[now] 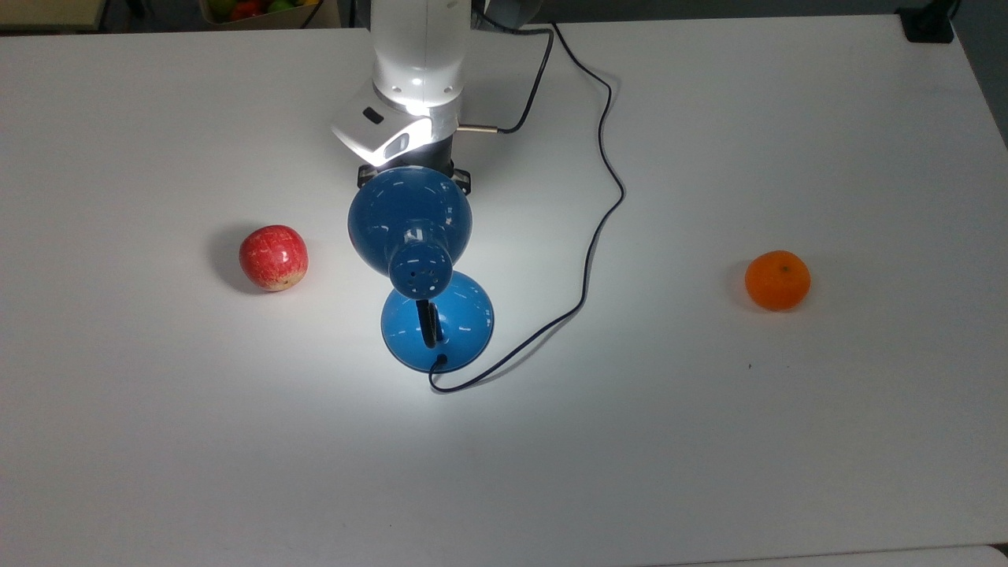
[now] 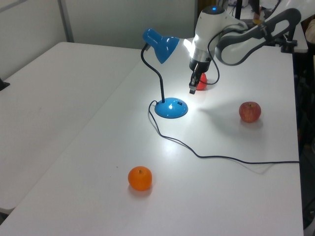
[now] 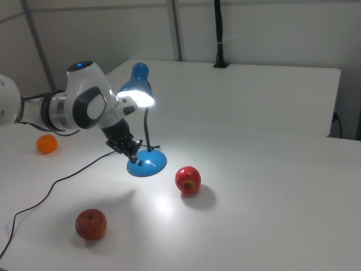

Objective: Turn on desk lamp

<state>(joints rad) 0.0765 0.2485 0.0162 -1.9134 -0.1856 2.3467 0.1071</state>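
Big plain white surface (image 1: 709, 441), matte and smooth, with a second white one alongside it on the left view's left and pale wall panels behind. The right view adds a black post (image 3: 219, 34) standing at the far edge of the surface. The top view catches a box of fruit (image 1: 260, 9) at the upper edge of the frame.

The desk lamp (image 1: 409, 220) sits around the middle of the surface and it's lit. The right view looks under the dome shade (image 3: 138, 96), where it glows white, and a bright pool of light falls on the surface around the round base (image 3: 146, 164). From the top you get the glossy blue dome, the small cap with vent holes (image 1: 421, 273) and the shiny base below it in the frame. The left view shows the thin curved black neck (image 2: 158, 78) best. A thin black cord (image 1: 602, 205) snakes off from the base across the surface.

The white arm (image 1: 417, 71) comes in from the top of the top view. Its pincer (image 2: 193, 89) hangs in the air just beside the base, apart from it, pointing down. Can't tell whether it's spread or pressed together. In the right view the pincer (image 3: 133, 152) is dark and sits just left of the base.

The top view has a red apple (image 1: 273, 257) left of the lamp and an orange (image 1: 777, 279) far right. The left view gives two apples, one out on the right (image 2: 250, 111) and one tucked behind the pincer (image 2: 202, 82)
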